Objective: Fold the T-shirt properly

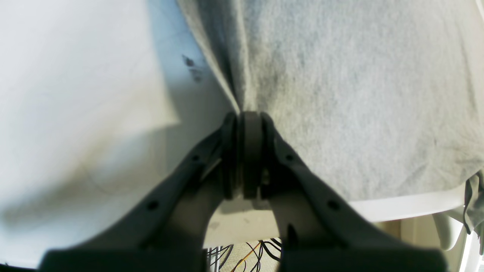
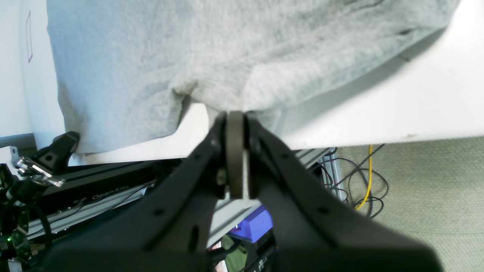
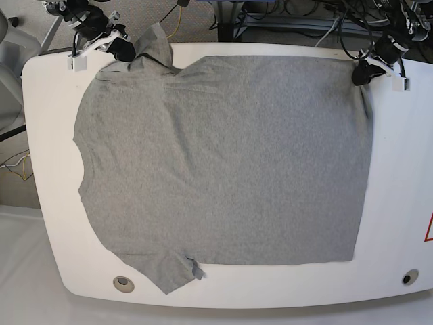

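Observation:
The heather-grey T-shirt [image 3: 223, 162] lies spread flat on the white table [image 3: 399, 203], neck end toward the left of the base view. At the far right corner my left gripper [image 3: 360, 73] is shut on the shirt's edge. The left wrist view shows its jaws [image 1: 242, 113] pressed together with a ridge of T-shirt [image 1: 359, 94] fabric pinched at the tips. At the far left my right gripper [image 3: 123, 49] is shut on the raised far sleeve. In the right wrist view its tips [image 2: 235, 112] clamp the T-shirt [image 2: 151, 56] edge well above the table [image 2: 416, 94].
Two round holes sit in the table's near corners [image 3: 123, 283] [image 3: 409, 277], and a red mark [image 3: 428, 227] is at the right edge. Cables [image 2: 363, 189] lie on the floor beyond the far edge. Part of an aluminium frame [image 2: 94, 196] runs below the table.

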Available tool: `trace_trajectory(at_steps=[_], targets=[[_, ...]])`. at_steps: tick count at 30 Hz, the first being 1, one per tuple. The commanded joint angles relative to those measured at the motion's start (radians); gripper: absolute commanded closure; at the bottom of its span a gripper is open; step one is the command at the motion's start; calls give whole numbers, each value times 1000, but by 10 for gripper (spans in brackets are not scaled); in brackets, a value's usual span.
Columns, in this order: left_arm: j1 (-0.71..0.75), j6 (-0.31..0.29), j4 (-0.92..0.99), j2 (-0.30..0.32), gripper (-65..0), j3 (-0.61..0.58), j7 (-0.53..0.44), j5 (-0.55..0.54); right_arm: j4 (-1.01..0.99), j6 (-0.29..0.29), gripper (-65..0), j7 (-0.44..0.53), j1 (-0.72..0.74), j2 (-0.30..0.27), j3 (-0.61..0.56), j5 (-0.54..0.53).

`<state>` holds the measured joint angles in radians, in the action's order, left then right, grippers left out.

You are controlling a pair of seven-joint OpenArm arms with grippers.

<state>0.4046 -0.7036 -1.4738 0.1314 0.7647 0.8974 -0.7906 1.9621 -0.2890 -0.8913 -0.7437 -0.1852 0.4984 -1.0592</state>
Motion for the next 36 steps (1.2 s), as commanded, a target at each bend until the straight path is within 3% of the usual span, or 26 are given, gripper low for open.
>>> trace_trajectory(at_steps=[1, 36], targets=[[9, 5, -6, 9, -23, 2, 25, 20, 15, -9, -4, 13, -9, -9, 7, -20], [49, 5, -77, 9, -23, 37, 24, 20, 15, -14, 0, 13, -1, -9, 12, -20]])
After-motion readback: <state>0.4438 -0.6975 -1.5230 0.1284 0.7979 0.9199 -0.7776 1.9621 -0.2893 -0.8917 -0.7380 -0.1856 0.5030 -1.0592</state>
